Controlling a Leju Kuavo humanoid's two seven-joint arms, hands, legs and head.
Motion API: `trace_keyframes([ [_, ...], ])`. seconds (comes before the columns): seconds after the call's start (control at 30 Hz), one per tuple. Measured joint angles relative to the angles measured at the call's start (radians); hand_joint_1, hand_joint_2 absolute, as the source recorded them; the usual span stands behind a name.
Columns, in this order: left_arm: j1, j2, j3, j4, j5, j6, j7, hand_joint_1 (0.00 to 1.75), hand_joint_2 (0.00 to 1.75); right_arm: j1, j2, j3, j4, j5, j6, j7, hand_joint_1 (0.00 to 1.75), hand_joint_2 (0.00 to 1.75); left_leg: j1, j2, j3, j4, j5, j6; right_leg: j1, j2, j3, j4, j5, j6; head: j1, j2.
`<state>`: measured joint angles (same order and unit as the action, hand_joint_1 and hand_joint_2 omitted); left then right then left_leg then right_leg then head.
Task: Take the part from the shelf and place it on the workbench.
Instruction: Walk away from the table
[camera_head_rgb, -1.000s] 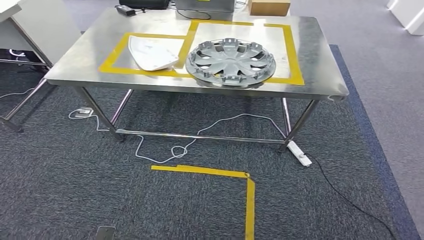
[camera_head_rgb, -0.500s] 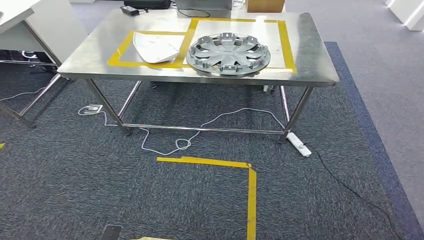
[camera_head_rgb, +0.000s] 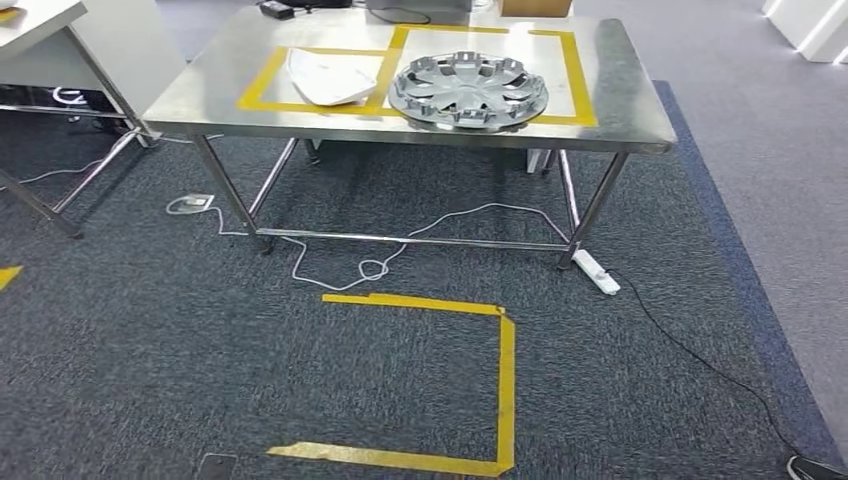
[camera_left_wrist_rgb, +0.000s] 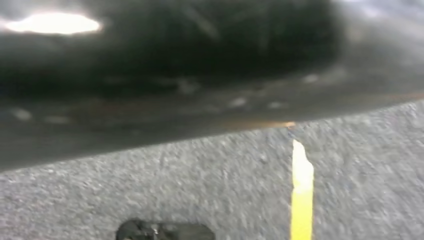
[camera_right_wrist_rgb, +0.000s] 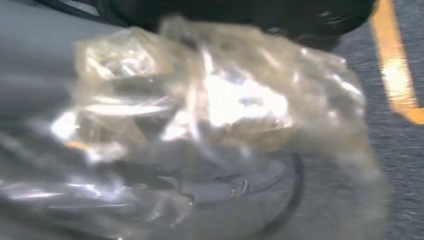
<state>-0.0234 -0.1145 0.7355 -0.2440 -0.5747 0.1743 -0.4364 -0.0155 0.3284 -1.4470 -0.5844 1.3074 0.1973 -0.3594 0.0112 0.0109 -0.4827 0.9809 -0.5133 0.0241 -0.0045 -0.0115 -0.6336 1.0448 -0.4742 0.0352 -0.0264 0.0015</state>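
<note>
Hubcap (camera_head_rgb: 468, 90) on workbench (camera_head_rgb: 640, 120) — taped frame; robot hand grip: cannot tell

The scene is taken by the head view from high up, facing forward and steeply down; the steel workbench (camera_head_rgb: 620, 110) is seen at the far side, well apart from the camera, and the dark carpet (camera_head_rgb: 150, 350) with its yellow floor tape (camera_head_rgb: 505, 380) is spread across the near ground. The carpet (camera_left_wrist_rgb: 200, 190) is viewed by the left wrist camera from very near and low, facing down, blurred; a strip of yellow tape (camera_left_wrist_rgb: 302, 200) is caught. The right wrist camera is set very close behind crinkled clear plastic (camera_right_wrist_rgb: 200, 115); carpet and tape (camera_right_wrist_rgb: 397, 70) are seen at its margin. Carpet and tape are shared by all three views.
</note>
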Motion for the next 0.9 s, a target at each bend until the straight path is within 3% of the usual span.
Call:
trace_keyframes([
  [0.07, 0.001, 0.002, 0.001, 0.001, 0.000, 0.001, -0.001, 0.00, 0.00, 0.001, -0.002, 0.000, 0.003, 0.001, 0.001, 0.000, 0.00, 0.00, 0.000, 0.002, -0.034, 0.001, 0.027, 0.009, -0.002, 0.006, -0.029, 0.107, -0.112, 0.006, 0.004, 0.000],
  [0.1, 0.001, 0.002, 0.001, 0.001, 0.000, 0.001, -0.002, 0.00, 0.00, 0.001, -0.002, 0.000, 0.004, 0.001, 0.001, 0.000, 0.00, 0.00, -0.001, 0.003, -0.052, 0.001, 0.041, 0.009, -0.002, 0.007, -0.039, 0.169, -0.151, 0.008, 0.005, 0.000],
  [0.13, 0.001, 0.002, 0.001, 0.001, -0.001, 0.001, -0.002, 0.00, 0.00, 0.000, -0.003, 0.000, 0.005, 0.002, 0.001, 0.000, 0.00, 0.00, -0.002, 0.003, -0.071, 0.003, 0.055, 0.009, -0.002, 0.008, -0.039, 0.217, -0.163, 0.009, 0.005, 0.000],
  [0.17, 0.002, 0.002, 0.002, 0.001, -0.001, 0.000, -0.004, 0.00, 0.00, 0.000, -0.003, 0.000, 0.005, 0.002, 0.002, 0.000, 0.00, 0.00, -0.002, 0.004, -0.090, 0.004, 0.069, 0.007, -0.002, 0.008, -0.025, 0.239, -0.146, 0.009, 0.005, 0.000],
  [0.2, 0.002, 0.001, 0.002, 0.001, -0.001, 0.000, -0.005, 0.00, 0.00, 0.000, -0.004, 0.000, 0.005, 0.003, 0.002, 0.000, 0.00, 0.00, -0.002, 0.004, -0.109, 0.006, 0.083, 0.004, -0.003, 0.008, 0.004, 0.230, -0.113, 0.009, 0.005, 0.000],
  [0.27, 0.001, 0.001, 0.002, 0.002, -0.001, 0.000, -0.006, 0.00, 0.00, -0.002, -0.006, 0.000, 0.005, 0.005, 0.004, 0.000, 0.00, 0.00, -0.002, 0.004, -0.139, 0.009, 0.109, -0.004, -0.004, 0.008, 0.111, 0.116, -0.067, 0.006, 0.005, 0.000],
  [0.33, 0.000, 0.000, 0.002, 0.002, -0.001, 0.000, -0.008, 0.00, 0.00, -0.006, -0.007, 0.000, 0.005, 0.006, 0.006, 0.000, 0.00, 0.00, -0.005, 0.004, -0.154, 0.011, 0.133, -0.014, -0.002, 0.010, 0.223, -0.044, -0.092, -0.002, 0.006, 0.000],
  [0.37, 0.000, 0.000, 0.002, 0.002, -0.001, 0.000, -0.010, 0.00, 0.00, -0.008, -0.007, 0.000, 0.005, 0.007, 0.007, 0.000, 0.00, 0.00, -0.005, 0.004, -0.158, 0.010, 0.146, -0.020, 0.000, 0.011, 0.250, -0.093, -0.108, -0.008, 0.006, 0.000],
  [0.4, 0.000, 0.000, 0.002, 0.002, -0.001, 0.000, -0.011, 0.00, 0.00, -0.007, -0.007, 0.000, 0.005, 0.009, 0.008, 0.000, 0.00, 0.00, -0.004, 0.004, -0.160, 0.008, 0.158, -0.027, 0.002, 0.012, 0.257, -0.114, -0.114, -0.015, 0.006, 0.000],
  [0.47, 0.001, 0.001, 0.004, 0.003, -0.002, -0.001, -0.014, 0.00, 0.00, -0.002, -0.007, -0.001, 0.005, 0.011, 0.011, 0.000, 0.00, 0.00, 0.000, 0.003, -0.164, 0.006, 0.168, -0.038, 0.002, 0.010, 0.244, -0.110, -0.105, -0.030, 0.007, 0.000],
  [0.5, 0.002, 0.002, 0.004, 0.003, -0.002, -0.004, -0.015, 0.00, 0.00, 0.000, -0.007, -0.001, 0.005, 0.012, 0.012, 0.000, 0.00, 0.00, 0.001, 0.001, -0.168, 0.013, 0.154, -0.042, 0.001, 0.008, 0.238, -0.110, -0.099, -0.037, 0.006, 0.000],
  [0.57, 0.006, 0.003, 0.005, 0.004, -0.003, -0.012, -0.021, 0.00, 0.00, 0.001, -0.007, 0.000, 0.005, 0.012, 0.014, -0.002, 0.00, 0.00, 0.003, -0.001, -0.185, 0.076, 0.075, -0.047, 0.001, 0.004, 0.222, -0.110, -0.084, -0.050, 0.004, 0.000],
  [0.63, 0.007, 0.003, 0.005, 0.005, -0.005, -0.022, -0.028, 0.00, 0.00, 0.000, -0.007, 0.000, 0.005, 0.014, 0.017, -0.004, 0.00, 0.00, 0.003, -0.002, -0.211, 0.201, -0.021, -0.051, 0.005, 0.002, 0.199, -0.108, -0.065, -0.058, 0.002, 0.000],
  [0.67, 0.007, 0.003, 0.005, 0.005, -0.006, -0.026, -0.032, 0.00, 0.00, 0.000, -0.007, 0.000, 0.006, 0.016, 0.018, -0.005, 0.00, 0.00, 0.003, -0.002, -0.217, 0.257, -0.038, -0.051, 0.007, 0.001, 0.186, -0.107, -0.055, -0.059, 0.001, 0.000],
  [0.7, 0.007, 0.003, 0.005, 0.005, -0.007, -0.029, -0.036, 0.00, 0.00, 0.000, -0.007, 0.000, 0.006, 0.018, 0.019, -0.005, 0.00, 0.00, 0.003, -0.002, -0.213, 0.292, -0.031, -0.050, 0.009, -0.001, 0.173, -0.105, -0.046, -0.058, 0.001, 0.000],
  [0.73, 0.007, 0.004, 0.005, 0.005, -0.007, -0.031, -0.039, 0.00, 0.00, 0.000, -0.007, 0.000, 0.006, 0.020, 0.019, -0.006, 0.00, 0.00, 0.002, -0.002, -0.192, 0.291, -0.007, -0.047, 0.011, -0.002, 0.159, -0.101, -0.038, -0.058, 0.001, 0.000],
  [0.8, 0.007, 0.006, 0.005, 0.005, -0.007, -0.032, -0.046, 0.00, 0.00, 0.000, -0.007, 0.000, 0.009, 0.026, 0.018, -0.008, 0.00, 0.00, -0.002, -0.002, -0.103, 0.190, 0.034, -0.034, 0.014, -0.004, 0.140, -0.092, -0.026, -0.054, 0.001, 0.000],
  [0.87, 0.004, 0.008, 0.005, 0.005, -0.008, -0.032, -0.053, 0.00, 0.00, -0.002, -0.007, 0.000, 0.015, 0.032, 0.015, -0.013, 0.00, 0.00, -0.008, -0.001, -0.011, 0.053, 0.025, -0.020, 0.017, -0.006, 0.128, -0.082, -0.018, -0.048, 0.001, 0.000],
  [0.9, 0.002, 0.008, 0.005, 0.005, -0.009, -0.031, -0.056, 0.00, 0.00, -0.003, -0.007, 0.000, 0.018, 0.034, 0.014, -0.016, 0.00, 0.00, -0.011, 0.000, 0.011, 0.012, 0.013, -0.015, 0.018, -0.009, 0.122, -0.079, -0.013, -0.044, 0.000, 0.000],
])
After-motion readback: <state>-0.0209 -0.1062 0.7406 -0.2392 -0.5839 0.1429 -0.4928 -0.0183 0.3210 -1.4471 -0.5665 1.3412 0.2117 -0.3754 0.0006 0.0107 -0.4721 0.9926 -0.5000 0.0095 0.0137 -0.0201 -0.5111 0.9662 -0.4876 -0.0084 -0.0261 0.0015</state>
